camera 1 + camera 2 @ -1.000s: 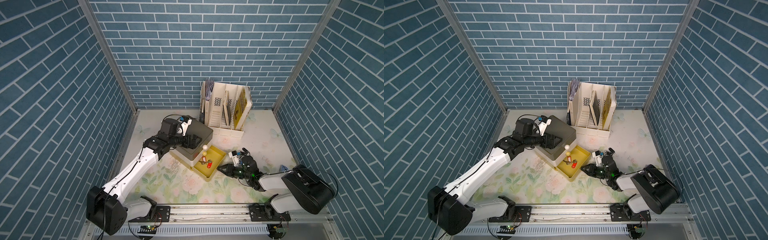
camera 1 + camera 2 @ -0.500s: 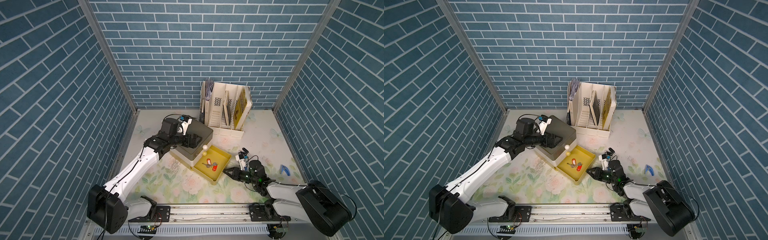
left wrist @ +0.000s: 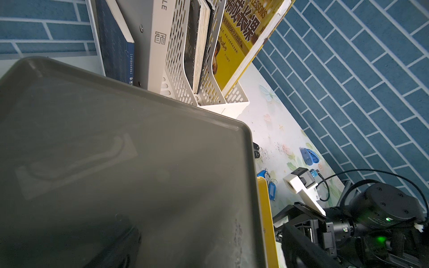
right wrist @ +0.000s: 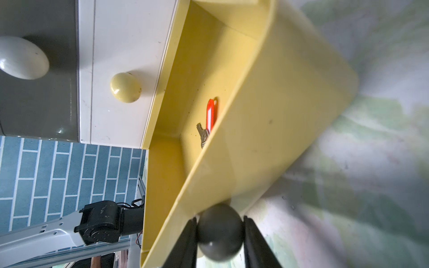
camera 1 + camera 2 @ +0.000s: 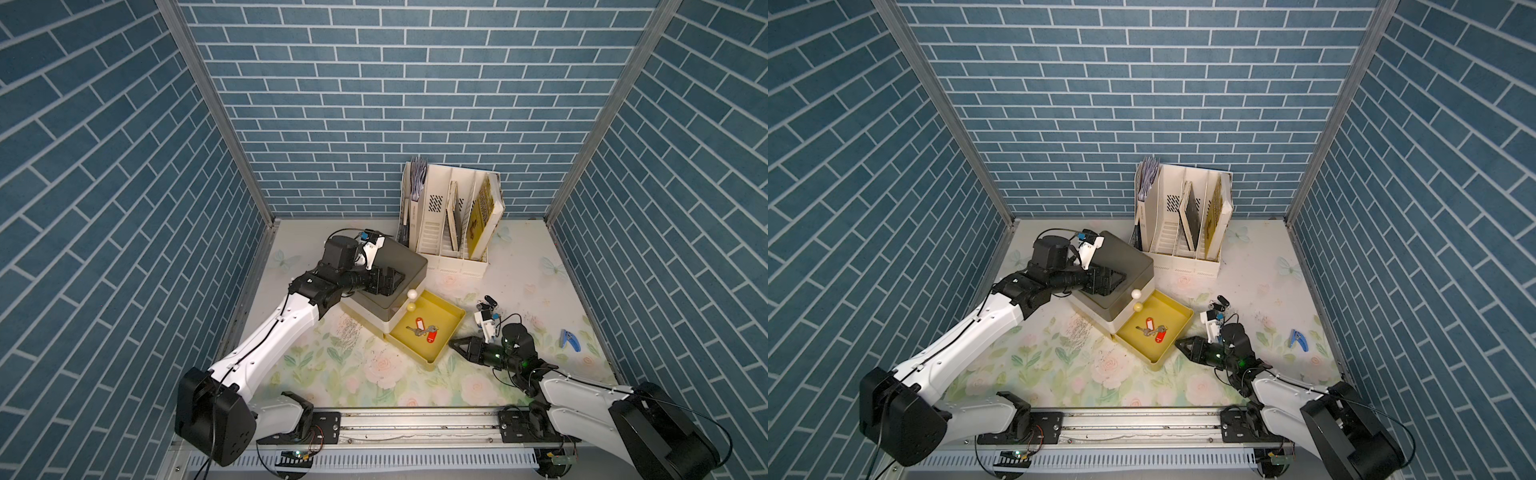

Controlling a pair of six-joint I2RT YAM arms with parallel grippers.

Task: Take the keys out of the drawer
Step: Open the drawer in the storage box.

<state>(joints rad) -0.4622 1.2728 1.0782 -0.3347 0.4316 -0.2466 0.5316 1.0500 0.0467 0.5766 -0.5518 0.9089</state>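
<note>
The yellow drawer point(image 5: 444, 304) point(image 5: 1175, 304) stands pulled far out of the grey-topped cabinet point(image 5: 399, 257). Keys with red tags point(image 5: 424, 330) point(image 5: 1154, 331) point(image 4: 211, 116) lie inside it. My right gripper point(image 5: 451, 343) point(image 5: 1177, 343) point(image 4: 220, 219) sits at the drawer's front, its fingers close against both sides of the dark knob point(image 4: 219, 234). Black-fob keys point(image 5: 489, 300) point(image 5: 1222, 301) and blue-tagged keys point(image 3: 271, 189) lie on the table beside the drawer. My left gripper point(image 5: 395, 280) point(image 5: 1115, 279) rests on the cabinet top; its jaws are blurred.
A white file rack point(image 5: 451, 216) with books stands behind the cabinet. Two closed drawers above the yellow one carry a white knob point(image 5: 411, 293) and a cream knob point(image 5: 410, 306). A blue plastic piece point(image 5: 568, 338) lies near the right wall. The brick walls close in on three sides.
My right gripper has drawn the yellow drawer further out toward the front, and the red-tagged keys now show fully. The right arm has swung to the right and toward the front. The left arm has stayed put.
</note>
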